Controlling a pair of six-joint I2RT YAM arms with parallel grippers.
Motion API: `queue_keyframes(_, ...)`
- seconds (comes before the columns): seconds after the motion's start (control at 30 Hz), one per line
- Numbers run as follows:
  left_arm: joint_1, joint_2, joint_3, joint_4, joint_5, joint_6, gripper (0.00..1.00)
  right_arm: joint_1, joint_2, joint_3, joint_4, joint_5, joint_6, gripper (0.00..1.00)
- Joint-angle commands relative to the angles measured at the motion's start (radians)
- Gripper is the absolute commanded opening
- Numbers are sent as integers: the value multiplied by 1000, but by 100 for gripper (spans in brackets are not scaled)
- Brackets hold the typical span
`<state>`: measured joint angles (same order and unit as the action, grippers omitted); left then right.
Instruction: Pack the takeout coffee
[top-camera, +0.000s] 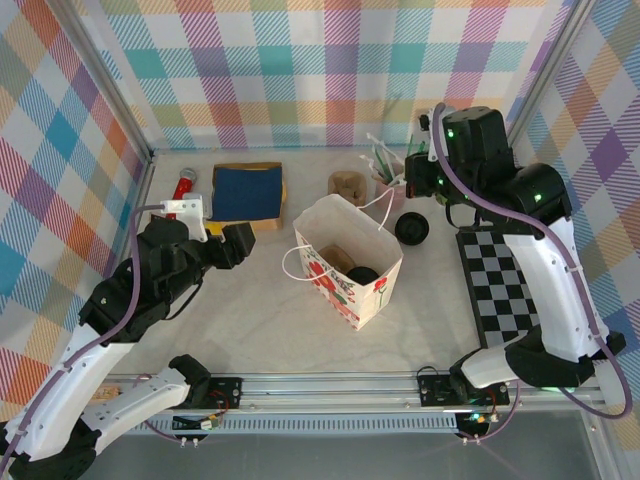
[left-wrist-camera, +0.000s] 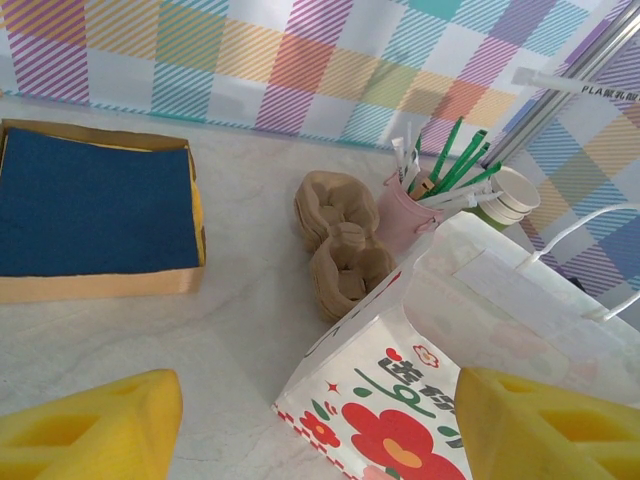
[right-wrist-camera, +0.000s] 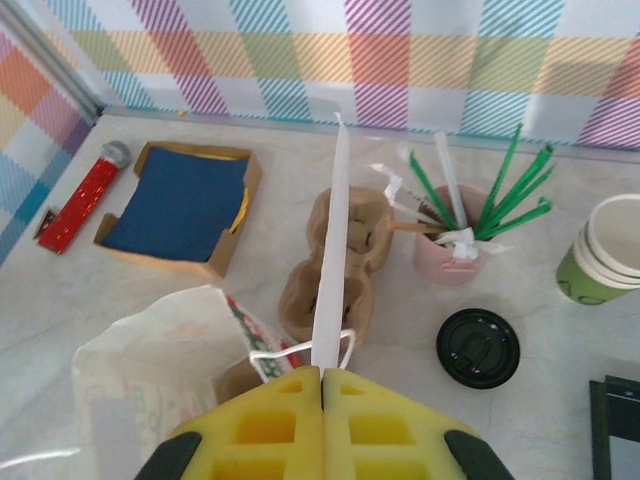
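the coffee (top-camera: 362, 272) is apparently sitting inside the bag (top-camera: 350, 295) at frame centre, so packing is nearing its end; the right gripper (top-camera: 418, 182) is pinching a white wrapped straw; the left gripper (top-camera: 243, 243) is hovering with fingers spread, centre left; the next move is probably calling for a gentle release.

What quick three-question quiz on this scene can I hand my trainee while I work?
1. What do the right fingers pinch?
2. True or false: the left fingers are shut.
3. The green straws stand in: A the pink cup, B the paper bag, C the cardboard tray.
Key: 1 a white wrapped straw; 2 false, they stand open; 3 A.
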<state>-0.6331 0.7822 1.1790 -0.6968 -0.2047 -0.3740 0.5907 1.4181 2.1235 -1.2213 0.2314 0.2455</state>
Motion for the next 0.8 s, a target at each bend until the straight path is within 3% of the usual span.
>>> queue_keyframes(0.0, 7, 3, 6, 2, -28, 13, 72, 10, 13, 38, -49, -93, -19, 0)
queue_keyframes(0.77, 7, 37, 11, 10, -35, 7, 72, 90, 35, 93, -197, -259, -55, 0)
